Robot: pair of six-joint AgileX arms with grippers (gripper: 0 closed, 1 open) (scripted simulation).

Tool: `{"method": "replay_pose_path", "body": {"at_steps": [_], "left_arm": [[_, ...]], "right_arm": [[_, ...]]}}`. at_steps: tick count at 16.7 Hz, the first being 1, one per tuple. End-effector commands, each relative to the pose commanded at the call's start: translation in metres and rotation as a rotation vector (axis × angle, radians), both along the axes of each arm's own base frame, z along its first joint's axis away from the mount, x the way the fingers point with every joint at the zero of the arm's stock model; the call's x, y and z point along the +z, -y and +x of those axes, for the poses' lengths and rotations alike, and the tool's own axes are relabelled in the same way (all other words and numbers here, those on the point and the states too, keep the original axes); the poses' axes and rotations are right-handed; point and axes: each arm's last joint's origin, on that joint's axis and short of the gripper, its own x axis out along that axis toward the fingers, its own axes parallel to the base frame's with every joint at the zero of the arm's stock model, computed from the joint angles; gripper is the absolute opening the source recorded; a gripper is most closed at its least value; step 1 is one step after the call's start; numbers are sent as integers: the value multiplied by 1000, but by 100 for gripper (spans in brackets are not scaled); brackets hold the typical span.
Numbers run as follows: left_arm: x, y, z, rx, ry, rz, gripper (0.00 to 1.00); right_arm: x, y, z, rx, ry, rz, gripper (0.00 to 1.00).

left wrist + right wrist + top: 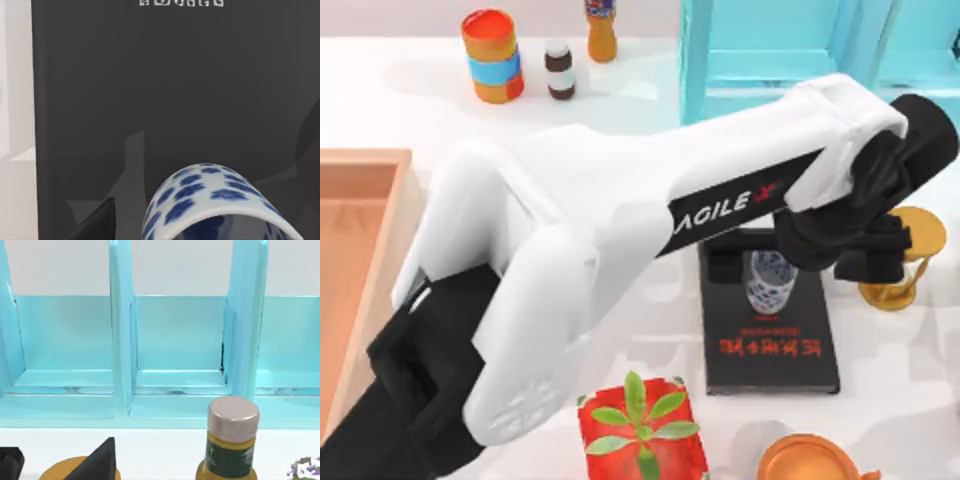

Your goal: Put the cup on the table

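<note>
The cup (772, 283), white with a dense blue pattern, stands upright on a black book (770, 350) right of the table's (410, 110) middle. My left arm reaches across from the lower left, and its gripper (798, 265) hangs open over the book with one finger on each side of the cup. In the left wrist view the cup's rim (215, 200) sits close up, and a dark fingertip (100, 222) stands apart from it with the book (150, 100) showing between. The right wrist view has a black fingertip (100, 460) of my right gripper low in the frame, facing a cyan shelf.
A cyan shelf unit (770, 50) stands at the back right, with an orange canister (492, 55) and two bottles (559, 70) at the back. A wooden tray (355, 250) lies left, a red plant box (642, 430) and an orange cup (810, 462) in front, and a gold object (905, 260) right of the book.
</note>
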Motion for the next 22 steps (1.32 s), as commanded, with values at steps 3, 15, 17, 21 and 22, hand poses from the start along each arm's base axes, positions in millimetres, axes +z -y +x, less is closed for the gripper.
{"method": "replay_pose_path", "body": {"at_steps": [3, 15, 17, 21, 22], "left_arm": [[0, 0, 0, 0, 0, 0, 92], [0, 0, 0, 0, 0, 0, 2], [0, 0, 0, 0, 0, 0, 0], [0, 0, 0, 0, 0, 0, 0], [0, 0, 0, 0, 0, 0, 0]], "right_arm": [[0, 0, 0, 0, 0, 0, 100], [0, 0, 0, 0, 0, 0, 100], [0, 0, 0, 0, 0, 0, 100], [0, 0, 0, 0, 0, 0, 100], [0, 0, 0, 0, 0, 0, 100]]}}
